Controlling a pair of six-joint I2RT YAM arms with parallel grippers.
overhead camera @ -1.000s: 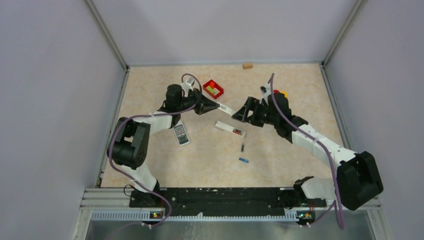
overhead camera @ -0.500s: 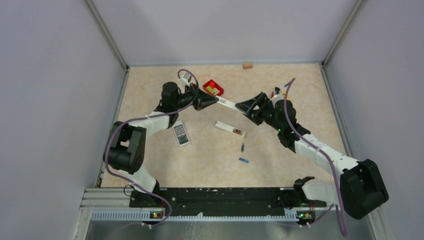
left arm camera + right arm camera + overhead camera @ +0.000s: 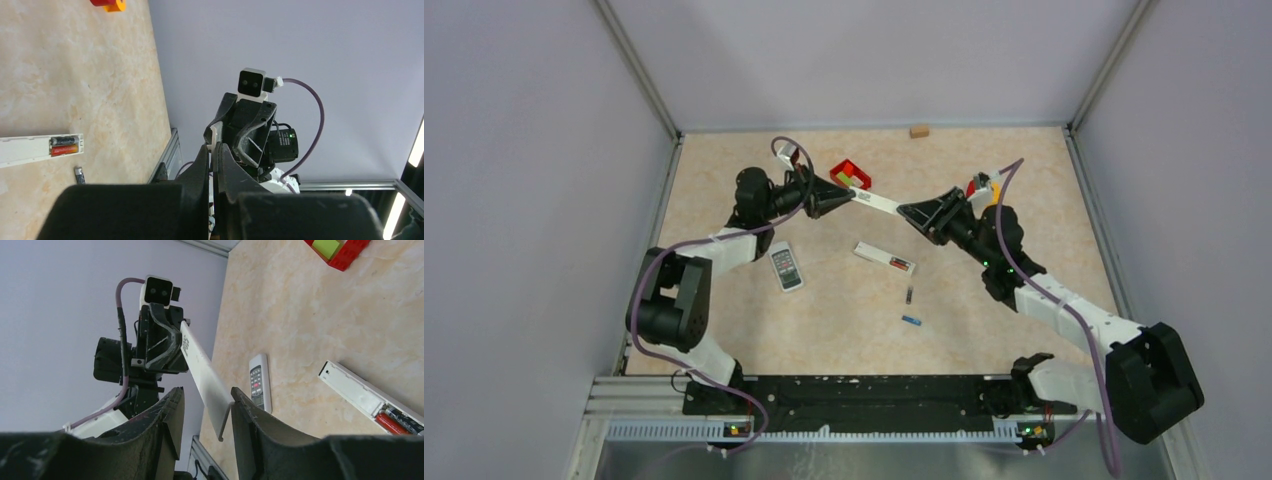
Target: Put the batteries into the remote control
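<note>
Spanning both (lengthwise): white cover (image 3: 879,201) | left pincer (image 3: 846,194) clamps it | right pincer (image 3: 206,396) straddles, unclamped

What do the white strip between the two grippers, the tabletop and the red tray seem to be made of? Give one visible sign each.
White strip: likely rigid matte plastic; it spans unbent, thin, with printed marks.
Tabletop: beige marbled pattern, smooth; perhaps laminate or printed sheet, stone not excluded.
Red tray: probably moulded plastic; uniform bright colour, crisp thin walls.
</note>
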